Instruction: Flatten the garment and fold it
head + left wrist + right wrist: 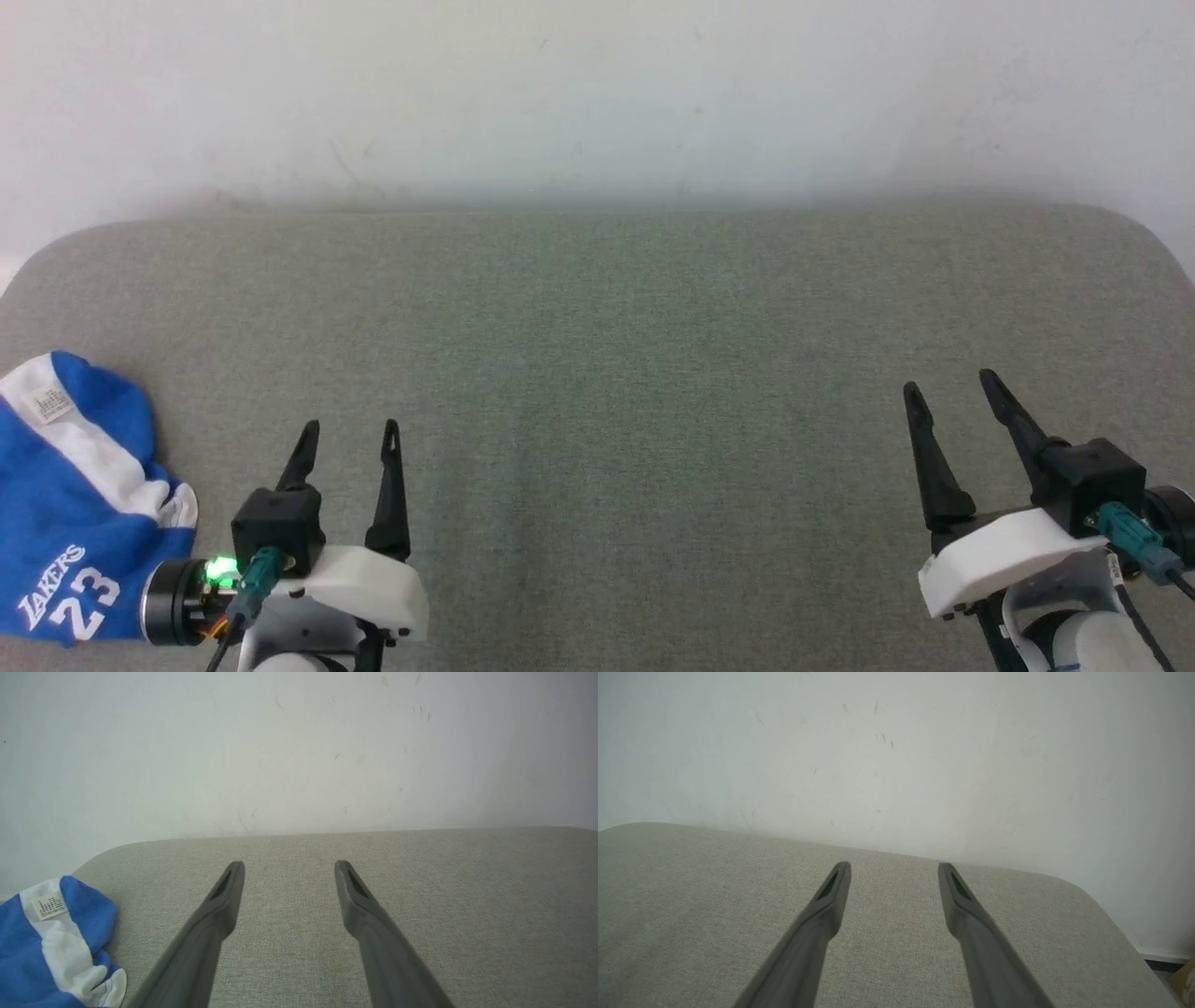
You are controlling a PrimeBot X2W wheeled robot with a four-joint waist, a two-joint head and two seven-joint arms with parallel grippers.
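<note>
Blue, thin and slack, the shorts [79, 504] lie bunched in a heap left of our left fingers [390, 495], close beside that wrist, at the edge of the grey cloth-covered table [653, 373]. Those fingers and our right fingers [927, 457] stand spread, holding nothing. We judge the cloth light, soft and somewhat slick, likely to droop and slide when lifted. We would pinch an outer edge near the white stripe [93, 457] by the label [53, 404], then draw it rightward, between both pairs of fingers.
</note>
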